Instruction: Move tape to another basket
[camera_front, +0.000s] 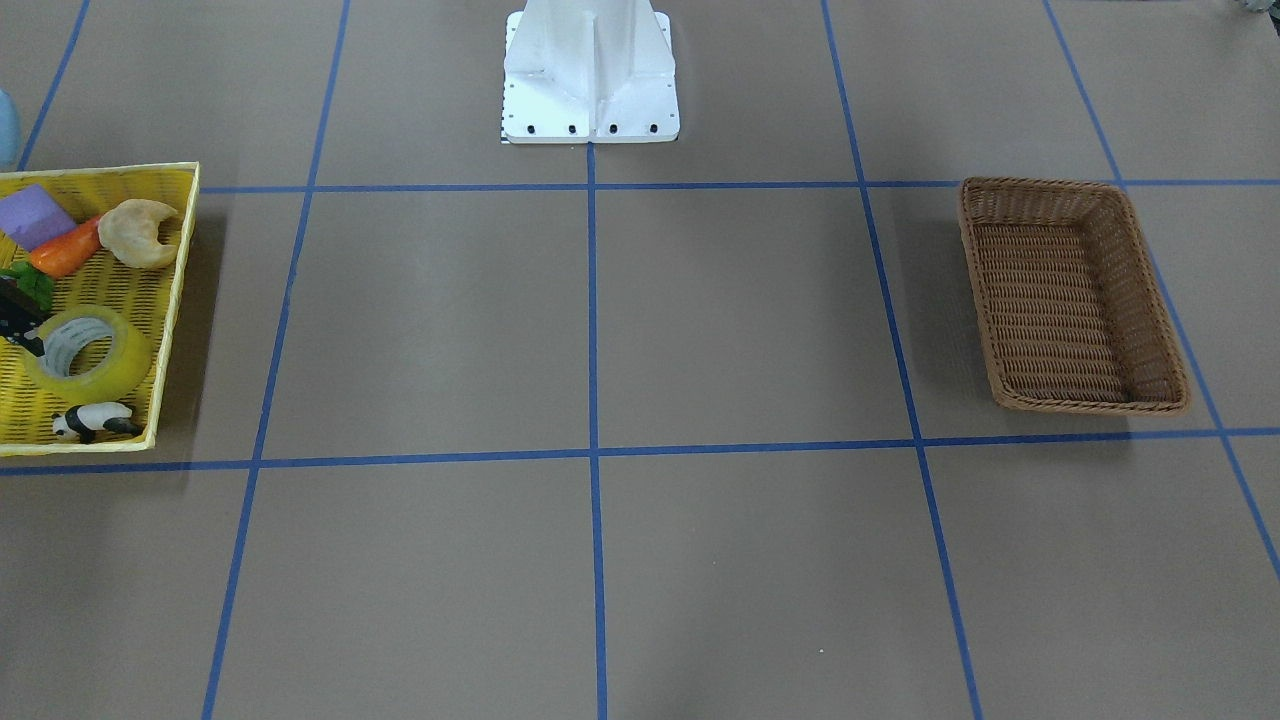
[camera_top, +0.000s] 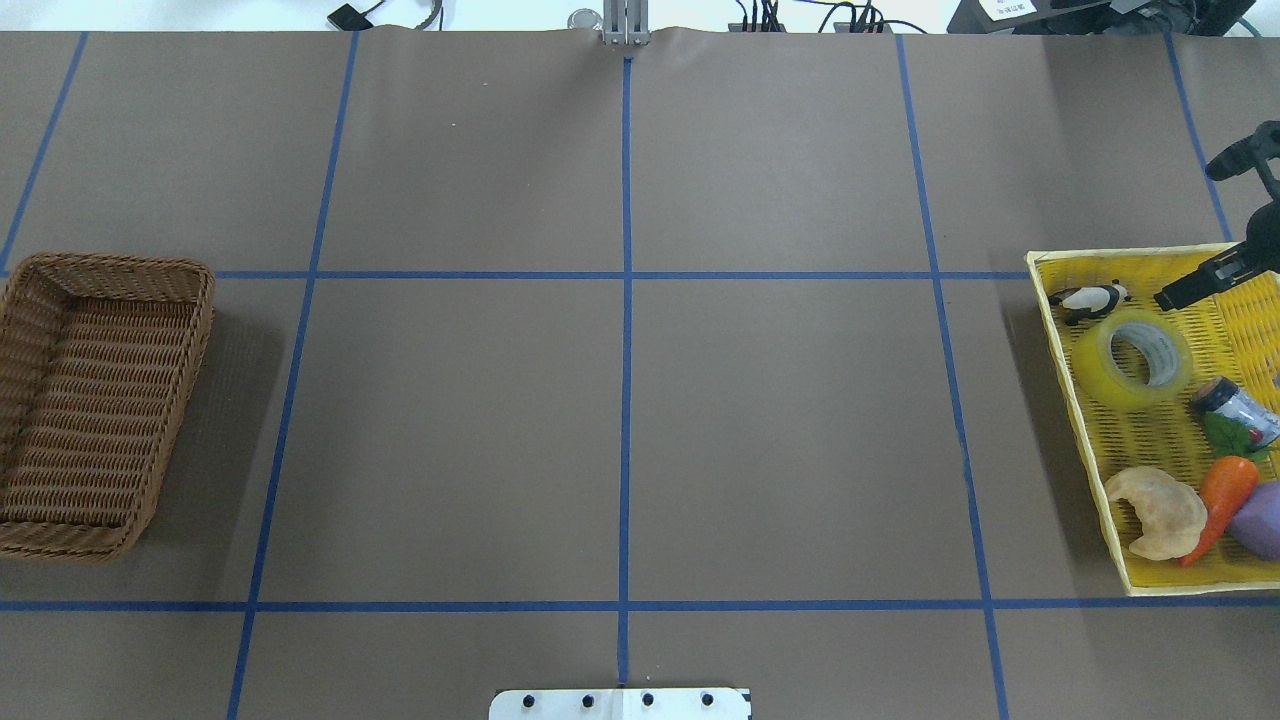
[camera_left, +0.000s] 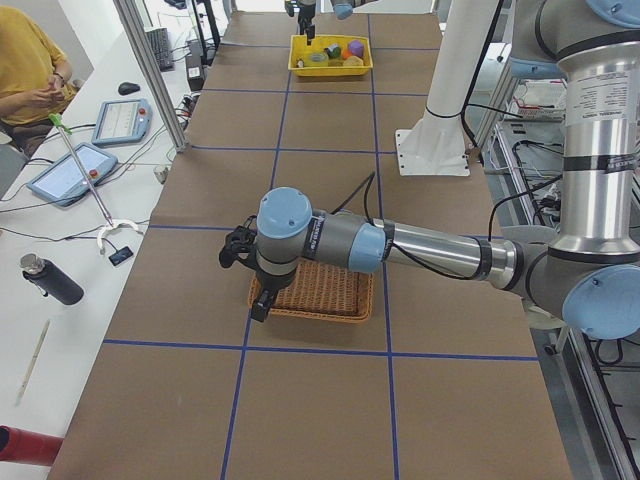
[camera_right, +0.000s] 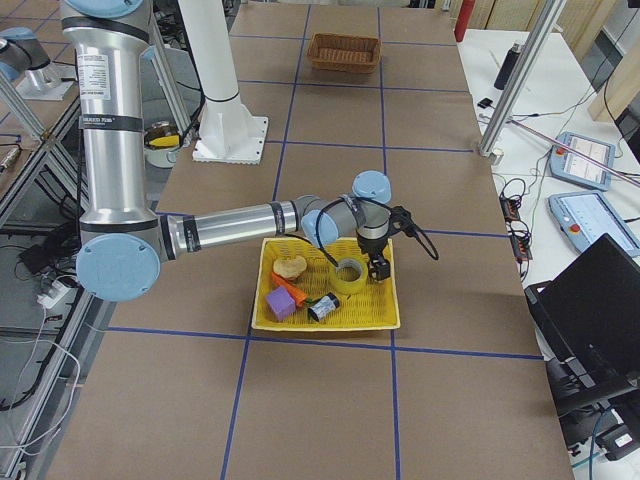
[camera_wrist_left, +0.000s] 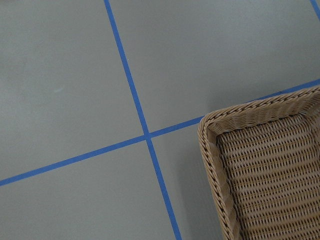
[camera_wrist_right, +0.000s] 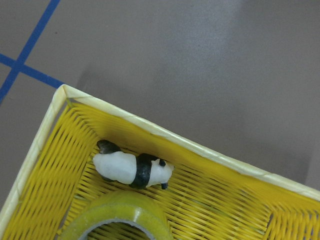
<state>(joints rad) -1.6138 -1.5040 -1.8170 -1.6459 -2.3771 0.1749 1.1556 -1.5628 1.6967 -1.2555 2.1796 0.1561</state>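
Observation:
The tape, a yellow-green roll, lies flat in the bright yellow basket at the table's right end. It also shows in the front view, the right side view and the right wrist view. My right gripper hangs above the yellow basket's far end, just past the tape, with its jaws apart and empty. The brown wicker basket sits empty at the table's left end. My left gripper hovers by its corner; I cannot tell if it is open.
The yellow basket also holds a toy panda next to the tape, a small dark bottle, a carrot, a croissant and a purple block. The robot's white base stands at mid-table.

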